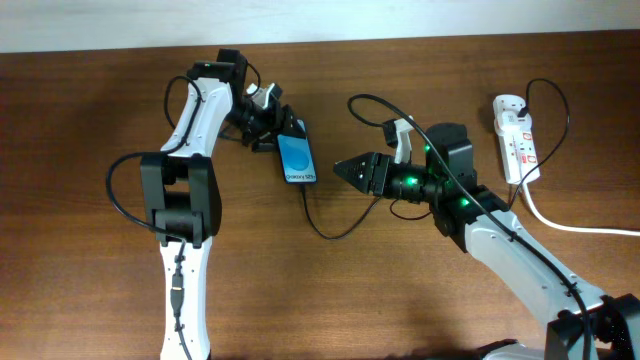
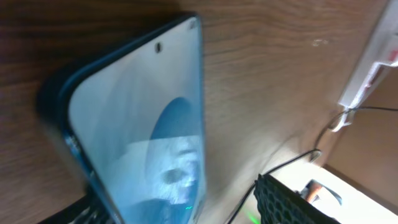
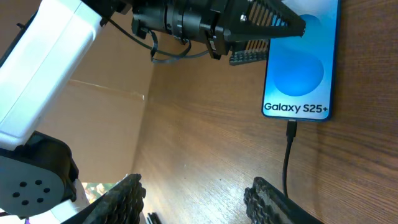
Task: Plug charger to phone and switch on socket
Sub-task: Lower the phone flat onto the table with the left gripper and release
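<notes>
The phone fills the left wrist view. It lies screen-up and lit on the table, left of centre. The charger is plugged into its bottom edge, and its cable loops off toward the right arm. The left gripper sits at the phone's top end, fingers apart, clamping nothing I can make out. The right gripper is part open and empty near the cable. The socket lies far right.

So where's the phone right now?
In the overhead view the phone sits left of centre, between the left gripper at its top end and the right gripper, with the charger plugged into its bottom edge.
</notes>
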`<state>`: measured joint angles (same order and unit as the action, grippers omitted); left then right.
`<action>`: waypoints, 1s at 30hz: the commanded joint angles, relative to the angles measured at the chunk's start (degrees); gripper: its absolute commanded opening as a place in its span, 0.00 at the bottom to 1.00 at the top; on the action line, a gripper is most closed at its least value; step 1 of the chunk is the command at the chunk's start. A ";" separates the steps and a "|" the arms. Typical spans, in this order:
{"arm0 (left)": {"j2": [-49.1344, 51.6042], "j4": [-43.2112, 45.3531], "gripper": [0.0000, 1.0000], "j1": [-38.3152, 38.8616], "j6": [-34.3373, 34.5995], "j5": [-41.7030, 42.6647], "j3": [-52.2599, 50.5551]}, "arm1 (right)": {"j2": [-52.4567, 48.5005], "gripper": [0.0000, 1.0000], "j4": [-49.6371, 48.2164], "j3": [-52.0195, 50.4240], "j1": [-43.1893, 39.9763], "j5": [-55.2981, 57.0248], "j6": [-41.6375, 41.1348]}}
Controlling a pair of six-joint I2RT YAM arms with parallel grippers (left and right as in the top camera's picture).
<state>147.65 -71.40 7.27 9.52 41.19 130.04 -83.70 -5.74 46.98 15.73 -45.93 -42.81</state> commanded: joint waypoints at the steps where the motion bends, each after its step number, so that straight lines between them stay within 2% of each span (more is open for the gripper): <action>1: 0.72 -1.57 0.67 -0.13 1.22 -6.10 1.16 | -0.20 0.57 0.02 0.81 -0.39 0.24 1.03; 4: 0.72 -1.84 0.69 -0.13 1.29 -6.78 1.16 | -0.20 0.57 0.02 0.81 -0.39 0.09 1.03; 6: 0.72 -2.08 0.70 -0.07 4.02 -10.40 1.18 | -0.20 0.57 0.02 0.81 -0.39 0.07 1.03; 19: 0.57 -5.55 0.71 1.75 6.43 -23.10 4.83 | -0.20 0.59 0.46 0.81 -0.39 0.07 2.12; 22: 0.11 -8.85 0.71 1.75 6.49 -24.57 10.34 | -0.20 0.74 0.63 0.81 -0.39 -0.37 5.97; 25: -0.52 -12.63 0.71 1.73 6.49 -25.07 17.94 | -0.20 0.98 0.87 0.87 -0.39 -1.99 9.92; 30: -3.43 -17.31 0.73 1.09 6.25 -29.09 32.44 | 1.36 0.98 4.92 2.64 -1.62 -2.51 12.74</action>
<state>147.50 -87.31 9.08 15.51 15.49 155.09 -83.70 -3.29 47.35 15.51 -47.22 -34.04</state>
